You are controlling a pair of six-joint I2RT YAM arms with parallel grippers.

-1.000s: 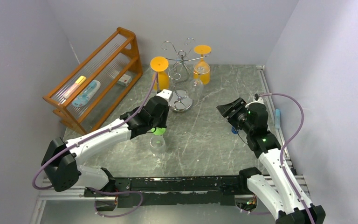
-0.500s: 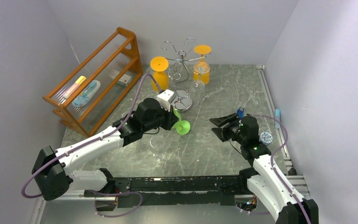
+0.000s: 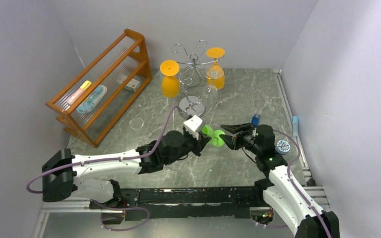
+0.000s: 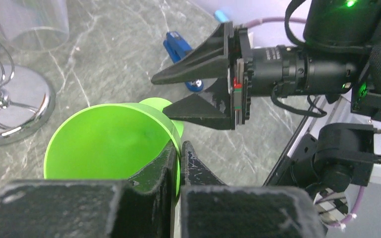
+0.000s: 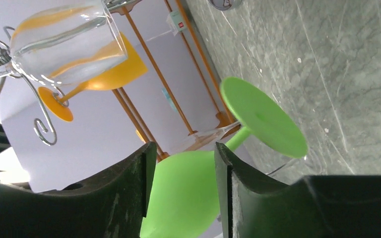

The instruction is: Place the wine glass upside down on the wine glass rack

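Note:
The green wine glass (image 3: 212, 135) hangs in the air above the table's middle, lying on its side with its foot towards the right arm. My left gripper (image 4: 179, 153) is shut on the rim of its bowl (image 4: 109, 144), one finger inside and one outside. My right gripper (image 5: 183, 148) is open, and the green bowl (image 5: 183, 193) shows between its fingers with a thin gap on the left; I cannot tell whether they touch it. The foot (image 5: 263, 119) lies past the fingertips. The chrome wine glass rack (image 3: 192, 62) stands at the back.
Two orange glasses (image 3: 169, 77) (image 3: 215, 69) and a clear one (image 3: 209, 89) hang upside down on the rack. An orange wooden shelf (image 3: 99, 84) stands at the back left. A clear ring (image 3: 136, 123) and a blue clip (image 3: 256, 119) lie on the table.
My left arm has carried the green glass rightwards and nearer, tipping it on its side. The right gripper has swung in to meet it and narrowed its jaws near the foot.

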